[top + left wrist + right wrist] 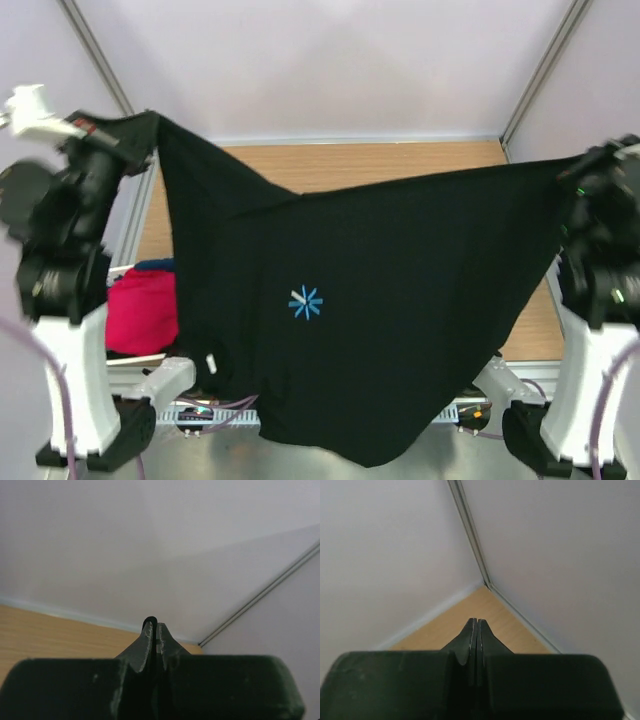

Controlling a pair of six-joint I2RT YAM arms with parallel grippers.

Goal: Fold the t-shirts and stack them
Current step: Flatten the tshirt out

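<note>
A large black t-shirt (400,280) with a small blue star print (305,302) hangs stretched in the air between my two grippers and covers most of the table. Its white neck label (211,362) shows low on the left. My left gripper (143,128) is raised at the upper left, shut on one corner; a loop of black cloth (150,619) pokes out of its closed tips (156,626). My right gripper (578,170) is raised at the right, shut (477,622) on the other corner. A red/pink shirt (143,310) and a blue one (158,265) lie at the left.
The wooden table (400,160) shows behind the hanging shirt, and its back edge meets pale walls. Metal frame posts (545,65) rise at the back corners. The arm bases (75,400) stand at the near edge, left and right.
</note>
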